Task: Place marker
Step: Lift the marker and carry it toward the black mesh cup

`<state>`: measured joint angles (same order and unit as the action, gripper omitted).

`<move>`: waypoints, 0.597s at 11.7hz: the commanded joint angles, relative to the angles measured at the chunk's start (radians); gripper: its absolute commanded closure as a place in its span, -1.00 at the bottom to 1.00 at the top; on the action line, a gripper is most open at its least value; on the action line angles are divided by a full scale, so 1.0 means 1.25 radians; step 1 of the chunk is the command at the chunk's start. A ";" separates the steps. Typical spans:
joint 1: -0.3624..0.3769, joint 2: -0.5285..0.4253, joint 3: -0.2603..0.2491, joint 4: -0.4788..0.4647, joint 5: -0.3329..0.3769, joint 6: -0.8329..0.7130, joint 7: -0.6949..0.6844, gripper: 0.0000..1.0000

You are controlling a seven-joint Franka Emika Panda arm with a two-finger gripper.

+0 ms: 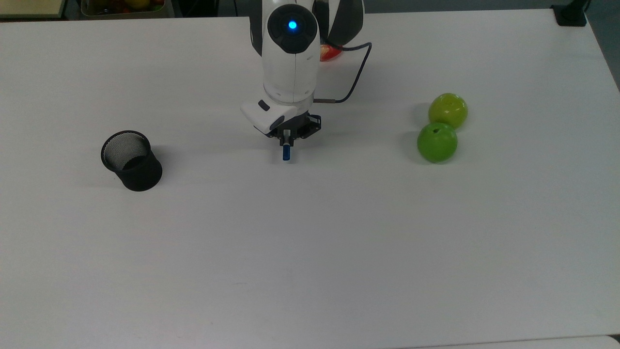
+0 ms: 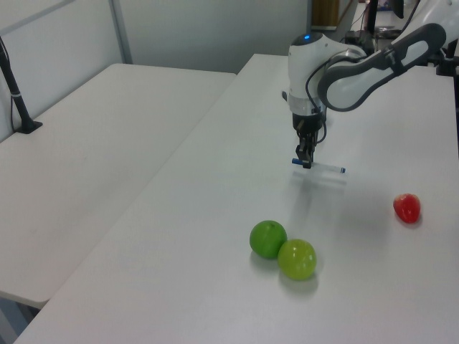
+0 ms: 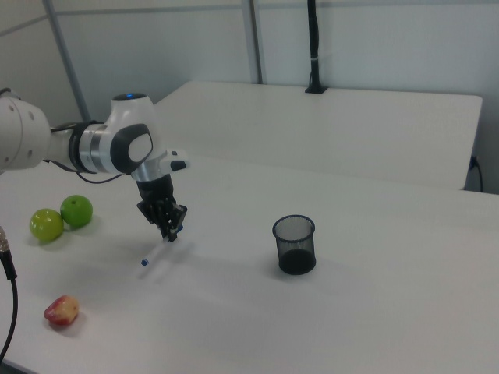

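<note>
The gripper (image 2: 306, 162) is clamped on the marker (image 2: 320, 167) near its blue-capped end, holding it roughly level just above the white table (image 1: 339, 242). In the left view, a faint shadow lies on the table beneath the marker. In the top view, the blue cap (image 1: 286, 152) projects from below the gripper (image 1: 286, 140). The black mesh cup (image 1: 131, 160) stands upright, well apart toward the top view's left. Two green apples (image 1: 441, 128) sit touching each other, well apart toward the top view's right. A red fruit (image 3: 61, 310) lies near the table edge in the right view.
</note>
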<state>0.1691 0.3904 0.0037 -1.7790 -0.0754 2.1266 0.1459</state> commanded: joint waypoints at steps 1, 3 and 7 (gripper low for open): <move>0.006 -0.054 -0.004 0.020 -0.010 -0.082 0.012 0.75; 0.003 -0.088 -0.004 0.055 -0.010 -0.153 0.012 0.75; -0.004 -0.111 -0.013 0.204 -0.002 -0.340 0.004 0.75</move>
<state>0.1609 0.2632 -0.0034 -1.6107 -0.0762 1.8177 0.1459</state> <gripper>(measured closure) 0.828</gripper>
